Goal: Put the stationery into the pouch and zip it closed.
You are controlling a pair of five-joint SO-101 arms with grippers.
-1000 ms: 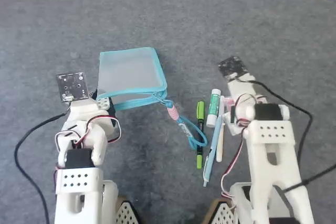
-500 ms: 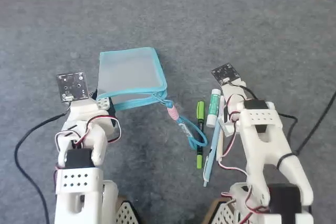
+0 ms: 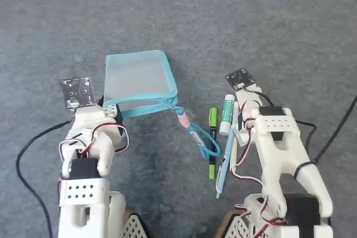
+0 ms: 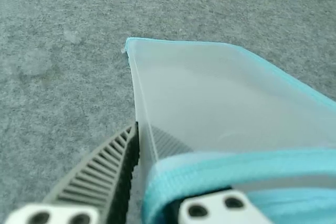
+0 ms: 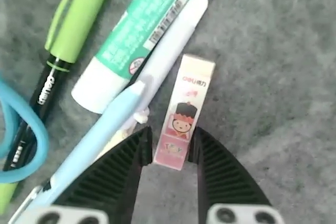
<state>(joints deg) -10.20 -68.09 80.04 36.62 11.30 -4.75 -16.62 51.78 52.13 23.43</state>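
Note:
A translucent pouch (image 3: 138, 83) with teal zip edging lies left of centre, its blue strap (image 3: 203, 139) trailing to the right. My left gripper (image 3: 111, 110) is shut on the pouch's near zip edge (image 4: 220, 163); one ribbed finger (image 4: 105, 177) lies beside the wall. Right of the strap lie a green marker (image 3: 212, 137), a glue stick (image 3: 226, 114), a white pen (image 3: 233, 143) and a light blue pen (image 3: 222, 174). My right gripper (image 5: 170, 137) is low over them, its fingers part open on both sides of a small pink eraser box (image 5: 188, 98).
Everything lies on a grey carpet-like surface (image 3: 290, 37). Black cables (image 3: 28, 149) run beside both arm bases. The glue stick (image 5: 142, 40), white pen (image 5: 168, 40) and light blue pen (image 5: 100, 140) lie close against the eraser box.
The right arm has swung slightly left and down over the stationery. The left arm and the pouch have not moved.

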